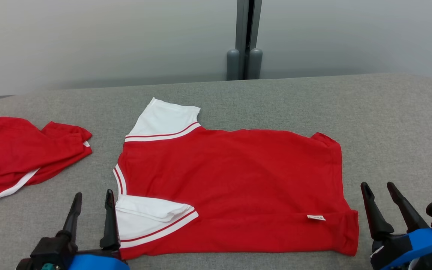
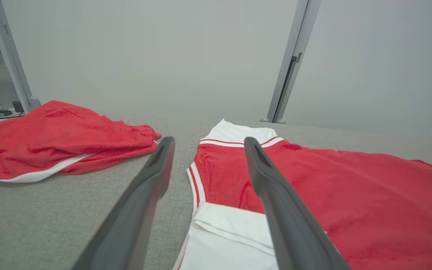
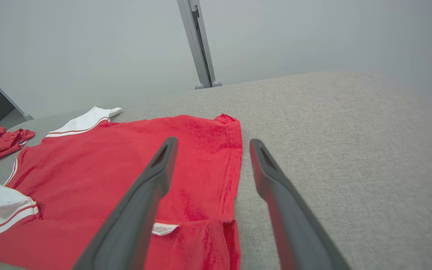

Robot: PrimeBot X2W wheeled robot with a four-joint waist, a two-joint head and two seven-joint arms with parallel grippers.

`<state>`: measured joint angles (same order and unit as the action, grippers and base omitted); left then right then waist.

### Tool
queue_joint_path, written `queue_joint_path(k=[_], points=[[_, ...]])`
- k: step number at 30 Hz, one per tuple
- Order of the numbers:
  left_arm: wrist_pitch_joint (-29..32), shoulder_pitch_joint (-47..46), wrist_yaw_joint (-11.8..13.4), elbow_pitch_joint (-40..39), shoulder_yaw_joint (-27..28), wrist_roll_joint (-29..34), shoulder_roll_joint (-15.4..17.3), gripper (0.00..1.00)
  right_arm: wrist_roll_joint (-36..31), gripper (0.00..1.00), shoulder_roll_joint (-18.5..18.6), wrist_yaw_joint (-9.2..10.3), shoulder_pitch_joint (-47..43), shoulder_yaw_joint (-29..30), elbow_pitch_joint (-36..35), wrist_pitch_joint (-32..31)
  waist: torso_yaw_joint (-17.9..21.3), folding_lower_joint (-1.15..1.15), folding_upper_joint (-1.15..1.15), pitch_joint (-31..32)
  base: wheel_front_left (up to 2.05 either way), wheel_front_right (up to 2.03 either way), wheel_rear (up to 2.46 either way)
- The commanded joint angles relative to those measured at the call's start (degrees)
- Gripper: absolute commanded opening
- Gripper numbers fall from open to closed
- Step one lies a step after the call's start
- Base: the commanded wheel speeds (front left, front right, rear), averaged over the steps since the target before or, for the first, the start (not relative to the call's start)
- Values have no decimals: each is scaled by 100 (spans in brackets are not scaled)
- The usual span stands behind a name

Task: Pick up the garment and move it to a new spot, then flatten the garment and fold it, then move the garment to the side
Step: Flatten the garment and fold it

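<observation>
A red shirt with white sleeves [image 1: 234,176] lies on the grey table [image 1: 388,123] with its near side folded in over the body, collar to the left, hem to the right. The near sleeve [image 1: 148,217] is folded in on itself; the far sleeve [image 1: 165,120] lies flat. My left gripper [image 1: 93,197] hovers open at the lower left, just beside the near sleeve and collar [image 2: 195,183]. My right gripper [image 1: 379,187] hovers open at the lower right, just beyond the shirt's hem corner [image 3: 231,232], near a small white label [image 3: 164,228]. Neither gripper holds anything.
A second red garment with white trim [image 1: 21,153] lies bunched at the table's far left [image 2: 58,138]. A grey post [image 1: 244,41] stands behind the table against a pale wall. Bare grey table stretches to the right of the shirt [image 3: 351,150].
</observation>
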<state>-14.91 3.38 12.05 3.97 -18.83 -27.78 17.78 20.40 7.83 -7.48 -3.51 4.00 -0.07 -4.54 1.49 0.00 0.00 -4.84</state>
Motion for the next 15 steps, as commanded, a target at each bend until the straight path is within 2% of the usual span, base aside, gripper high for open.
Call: queue_joint_path(k=[1, 11, 15], points=[[-31, -201, -42, -82, 144, 100, 17, 100, -48, 100, -12, -3, 180, -28, 7, 145, 30, 0, 0, 30, 0, 0, 0], [-32, -530, -216, -56, 574, 378, -73, 100, -168, 100, -247, -3, 654, -95, 110, 576, 62, 0, 0, 168, 0, 0, 0], [-33, -620, -270, 127, 600, 474, -4, 100, -324, 100, -319, -3, 692, -125, 165, 682, 35, 0, 0, 246, 0, 0, 0]])
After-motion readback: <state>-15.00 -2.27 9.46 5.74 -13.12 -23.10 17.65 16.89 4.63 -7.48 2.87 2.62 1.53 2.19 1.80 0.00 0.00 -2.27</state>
